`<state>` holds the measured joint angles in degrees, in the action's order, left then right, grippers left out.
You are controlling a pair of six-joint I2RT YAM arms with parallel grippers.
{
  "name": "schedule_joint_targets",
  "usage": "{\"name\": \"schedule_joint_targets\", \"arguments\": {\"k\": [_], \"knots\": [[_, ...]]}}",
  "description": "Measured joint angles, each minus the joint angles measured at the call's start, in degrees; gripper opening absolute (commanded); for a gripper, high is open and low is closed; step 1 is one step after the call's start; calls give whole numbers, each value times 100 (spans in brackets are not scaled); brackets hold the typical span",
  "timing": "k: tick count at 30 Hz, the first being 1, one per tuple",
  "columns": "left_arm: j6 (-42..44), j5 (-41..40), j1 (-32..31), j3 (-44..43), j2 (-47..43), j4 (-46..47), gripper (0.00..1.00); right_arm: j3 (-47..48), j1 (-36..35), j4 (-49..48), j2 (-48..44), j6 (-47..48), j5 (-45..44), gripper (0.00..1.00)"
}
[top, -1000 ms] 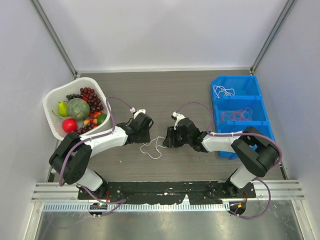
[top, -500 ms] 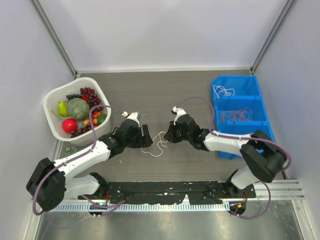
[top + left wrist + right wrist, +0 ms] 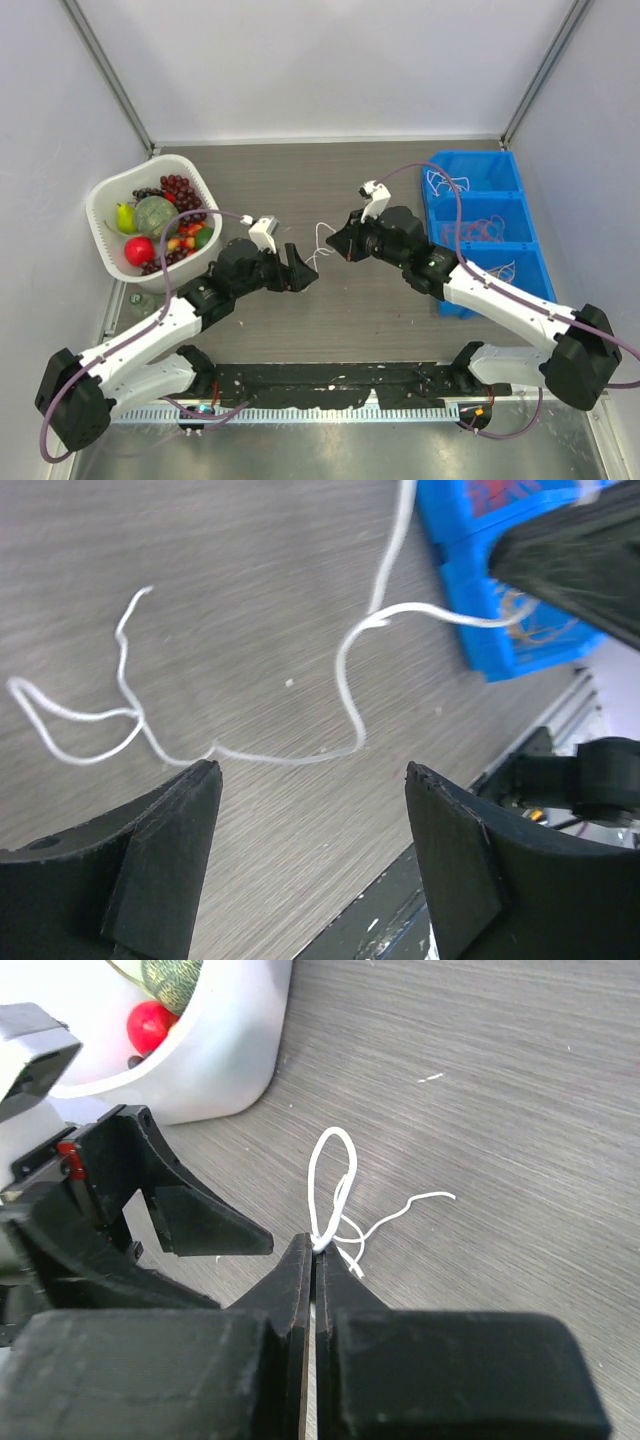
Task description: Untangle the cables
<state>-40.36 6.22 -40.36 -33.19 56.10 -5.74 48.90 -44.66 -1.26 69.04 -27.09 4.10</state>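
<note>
Since the right hand (image 3: 313,1250) is pinching the thin white cord (image 3: 333,1175) up off the grey wood-grain surface (image 3: 380,190), its loops dangle loose, guessing that's so the spread-open left hand (image 3: 310,775) can grab one.

My right gripper (image 3: 314,1249) is pinched tight on the white cable (image 3: 335,1134), whose loop pokes up past the tips (loose tail off right). The left gripper (image 3: 190,1205) sits close by, with the white basket (image 3: 215,1070) behind it.
</note>
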Motion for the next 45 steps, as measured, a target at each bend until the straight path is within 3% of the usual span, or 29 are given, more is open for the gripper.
{"name": "schedule_joint_targets", "arguments": {"k": [5, 10, 12, 16, 24, 34, 37, 40, 45], "knots": [[350, 289, 0, -168, -240, 295, 77, 55, 0, 55, -127, -46, 4, 1], [557, 389, 0, -404, -179, 295, 65, 55, 0, 184, -286, -133, 0, 1], [601, 334, 0, -409, -184, 293, 64, 61, 0, 205, -466, -155, -4, 1], [632, 98, 0, -337, -330, 308, 76, 205, -2, 238, -826, -173, -42, 1], [973, 225, 0, 55, -992, 658, 81, 868, 0, 269, -1207, -240, -37, 1], [1211, 1038, 2, 214, -809, 2577, 84, 1351, 0, 214, -1202, -415, 278, 1], [1086, 1320, 0, 105, -352, 3117, 78, 1351, 0, 146, -1172, -525, 422, 1], [898, 1615, 0, -11, 96, 3578, 52, 1351, 0, 61, -1095, -638, 544, 1], [610, 1880, 2, -170, 684, 3814, 32, 1353, 0, -136, -1038, -763, 560, 1]]}}
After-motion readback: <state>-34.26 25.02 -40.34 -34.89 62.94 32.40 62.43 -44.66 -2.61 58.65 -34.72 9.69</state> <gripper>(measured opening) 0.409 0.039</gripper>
